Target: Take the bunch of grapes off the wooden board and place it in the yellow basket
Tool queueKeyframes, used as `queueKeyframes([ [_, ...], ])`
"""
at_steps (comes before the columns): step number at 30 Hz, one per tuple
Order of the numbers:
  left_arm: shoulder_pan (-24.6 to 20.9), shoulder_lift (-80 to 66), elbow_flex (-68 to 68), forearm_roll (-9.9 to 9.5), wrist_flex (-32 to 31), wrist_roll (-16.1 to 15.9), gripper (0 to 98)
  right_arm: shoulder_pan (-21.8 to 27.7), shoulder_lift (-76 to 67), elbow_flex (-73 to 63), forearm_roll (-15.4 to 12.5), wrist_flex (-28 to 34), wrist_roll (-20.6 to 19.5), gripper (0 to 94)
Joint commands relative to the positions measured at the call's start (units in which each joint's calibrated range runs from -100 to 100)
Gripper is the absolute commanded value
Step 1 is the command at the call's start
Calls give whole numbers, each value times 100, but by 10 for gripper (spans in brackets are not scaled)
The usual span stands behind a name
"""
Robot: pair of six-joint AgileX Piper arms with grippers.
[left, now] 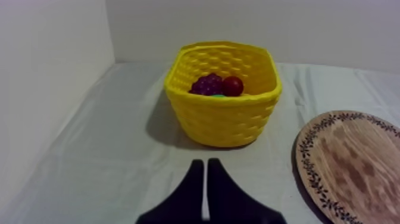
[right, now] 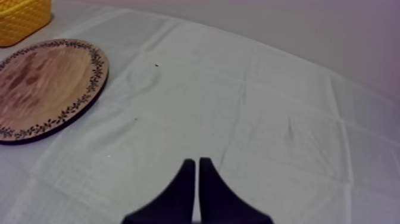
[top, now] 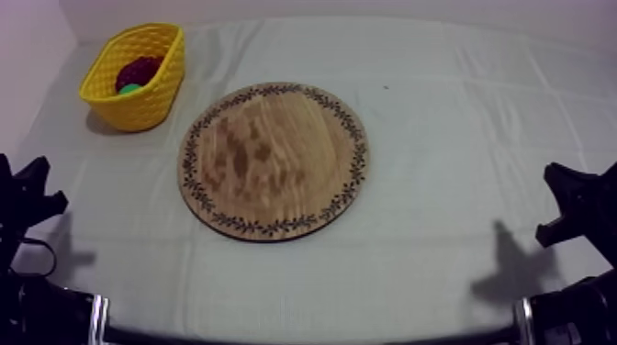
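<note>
Spotting grapes [left: 206, 84] inside basket [left: 226, 125], beside small red fruit [left: 233, 86], straight ahead of left gripper [left: 202, 164]. Holding it clenched on nothing; right gripper [right: 194, 161] likewise clenched empty, well apart. Noting board [top: 275, 161] bare.

That small red fruit [left: 233, 86] sits right next to something green [top: 129, 89]. The counter [top: 441, 138] has a creased grey-white cloth [right: 250, 101] over it.
</note>
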Motion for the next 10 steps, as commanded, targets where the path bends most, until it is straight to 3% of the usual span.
queueKeyframes([
  [1,3,-3,0,-2,-10,-15,0,-2,-1,-3,1,-3,0,4],
  [10,-18,-3,0,-4,-10,-35,0,-2,-1,-3,1,-3,0,4],
])
